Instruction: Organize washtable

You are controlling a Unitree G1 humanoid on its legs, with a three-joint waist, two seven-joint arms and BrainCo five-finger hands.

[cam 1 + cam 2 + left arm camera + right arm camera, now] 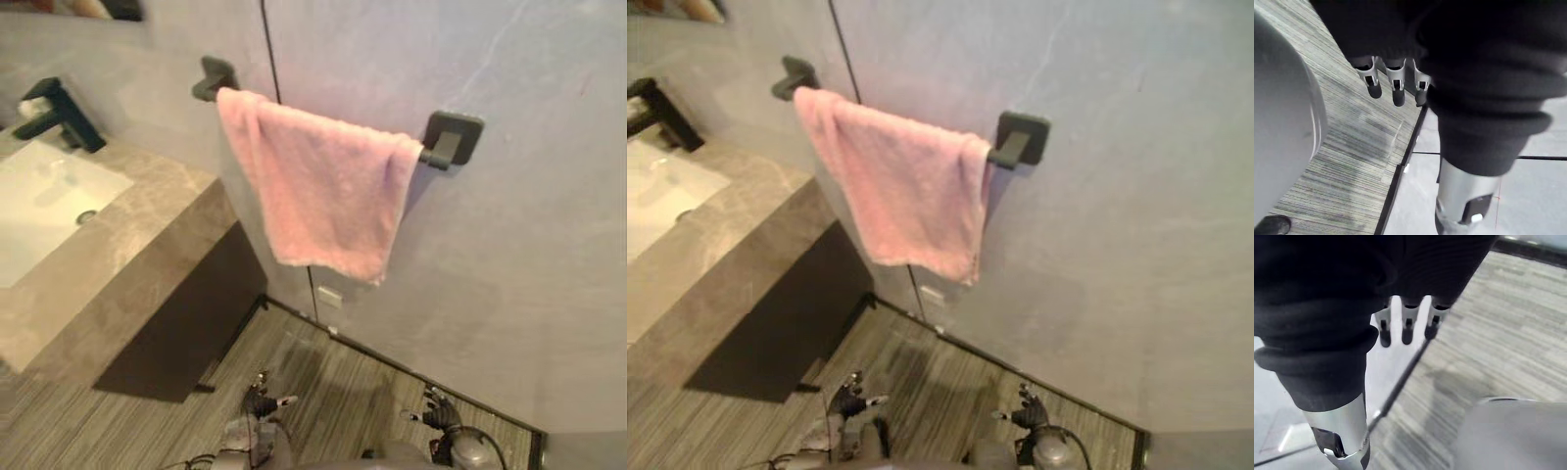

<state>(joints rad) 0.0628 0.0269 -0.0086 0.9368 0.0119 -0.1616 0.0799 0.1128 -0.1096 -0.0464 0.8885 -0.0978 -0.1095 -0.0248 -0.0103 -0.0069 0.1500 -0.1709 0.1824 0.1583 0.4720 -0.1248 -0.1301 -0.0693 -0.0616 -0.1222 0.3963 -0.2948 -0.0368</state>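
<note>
Mostly, a grey wall (529,255) stands ahead of both hands and rises far above them. Under the hands lies a floor (98,421) of striped grey wood, and a dark skirting (1400,171) runs where the floor meets the wall, just ahead of the fingertips.

Up and to the left of the left hand (263,401) stands the washtable (147,235), a block of brown-grey stone, well apart from that hand. Its dark cabinet (186,323) is the part nearest to the left hand, though it is not touching it. A pink towel (313,196) hangs high above both hands, folded over a black bar (451,139) on the wall, and neither hand touches it. The white sink (39,206) is set in the top of the washtable, farther to the left of the left hand. A black tap (61,116) stands behind the sink, the farthest thing from the hands.

Both arms hang down close to the floor. The right hand (436,411) is low by the wall, below the right end of the bar. The left hand's fingers (1397,88) point down, loose and almost straight, with nothing between them and the thumb. The right hand's fingers (1406,330) hang the same way, relaxed and empty.
</note>
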